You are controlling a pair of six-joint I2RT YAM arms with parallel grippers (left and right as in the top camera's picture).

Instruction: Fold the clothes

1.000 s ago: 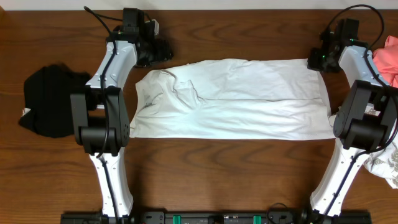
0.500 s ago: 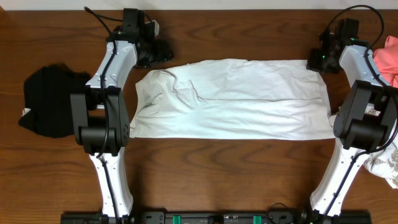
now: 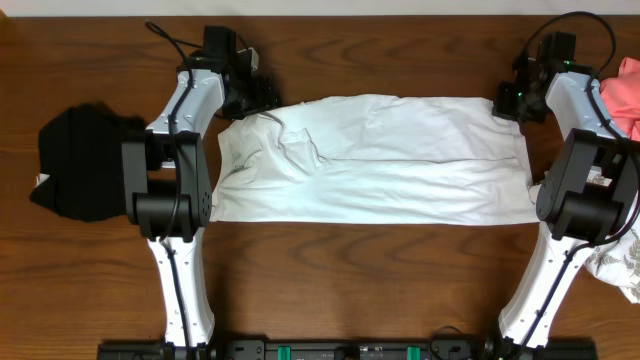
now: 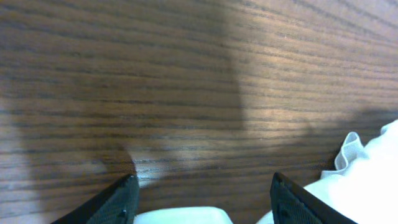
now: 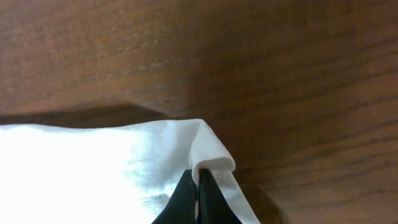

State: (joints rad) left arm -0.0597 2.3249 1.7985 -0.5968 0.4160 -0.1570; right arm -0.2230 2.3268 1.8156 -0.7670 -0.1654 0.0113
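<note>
Starting from its near hem, how does the white T-shirt lie? — Ana

Folded into one wide band, flat on the table. The near hem is straight, with a few ridges toward the left end. A leaf-patterned garment lies off its near right corner, a black garment well to its left, and a pink garment off its far right corner. — Ben

How will it handle? — Ana

I'd judge it light, limp and a little slippery. It will sag and drag wherever it isn't held, so the far corners are the places to take it, pinching through both layers. — Ben

And the tools? — Ana

Both are at the shirt's far edge. The right tool is closed tight on the far right corner, with a small fold of cloth humped just ahead of it. The left tool stands apart over the far left corner. A pale edge of cloth shows between its fingers, with nothing pinched yet. — Ben

Anything different from a second ago? — Ana

The left tool has come down over the shirt's far left corner and now sits right at it. The right tool and the shirt itself look the same. — Ben
</note>
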